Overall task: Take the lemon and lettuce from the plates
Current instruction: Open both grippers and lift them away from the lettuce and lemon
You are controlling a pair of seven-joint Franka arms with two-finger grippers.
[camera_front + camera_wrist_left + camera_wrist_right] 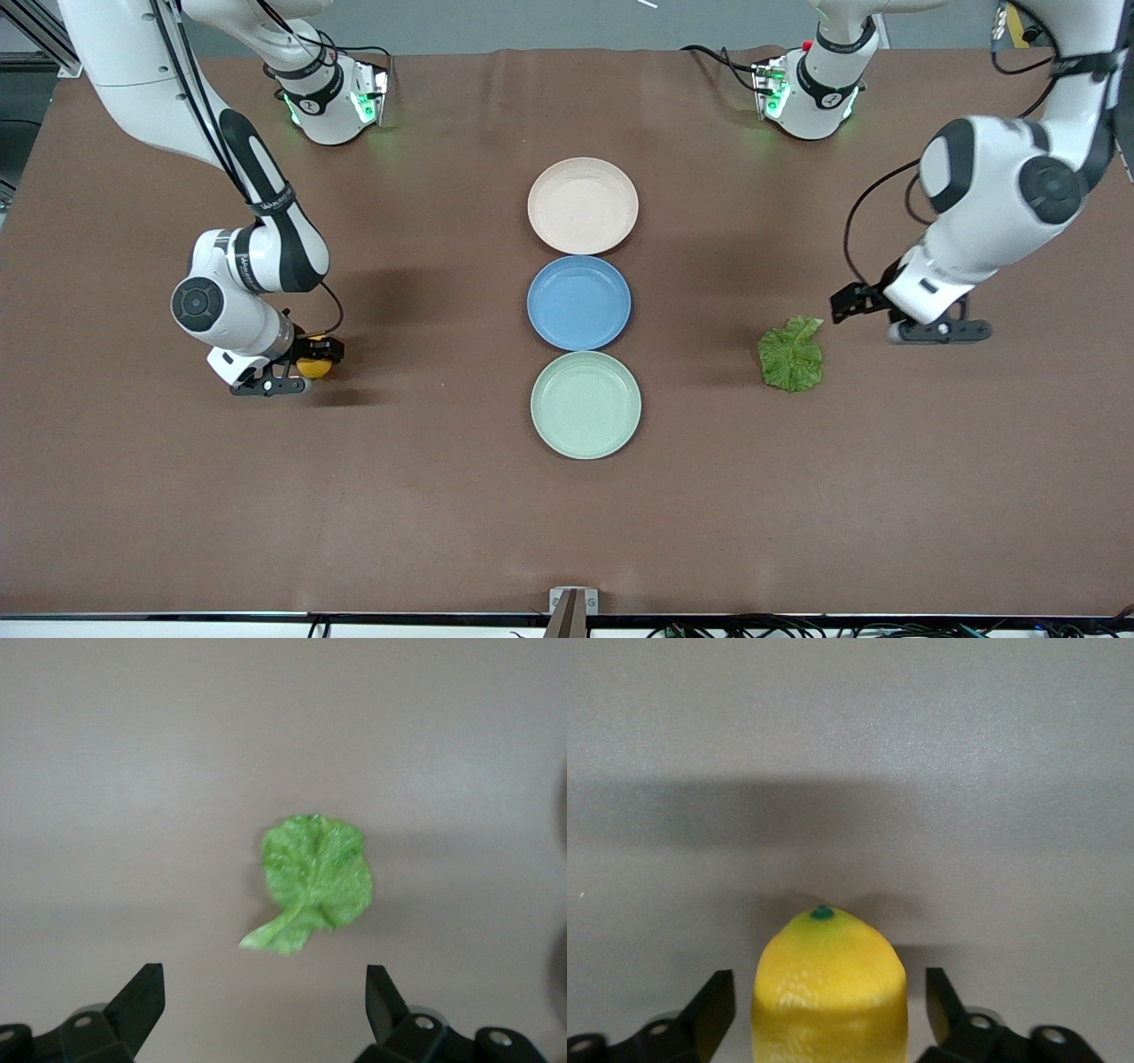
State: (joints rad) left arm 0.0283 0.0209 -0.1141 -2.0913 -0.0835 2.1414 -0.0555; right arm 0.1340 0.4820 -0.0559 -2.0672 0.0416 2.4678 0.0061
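The lemon [313,366] lies on the table toward the right arm's end, off the plates. My right gripper [321,356] is low around it, and in the right wrist view the lemon [829,992] sits between the open fingers [718,1005] with a small gap on each side. The lettuce [791,354] lies flat on the table toward the left arm's end. My left gripper [848,304] is open and empty beside it, well above the table. In the left wrist view the leaf [314,881] lies just ahead of the open left gripper [266,1010]. The beige-pink plate [582,206] and mint green plate [586,405] hold nothing.
A blue plate [578,303] sits between the two plates in a row down the table's middle, also holding nothing. The brown table [443,496] is bare elsewhere. A small mount [572,610] stands at the table's near edge.
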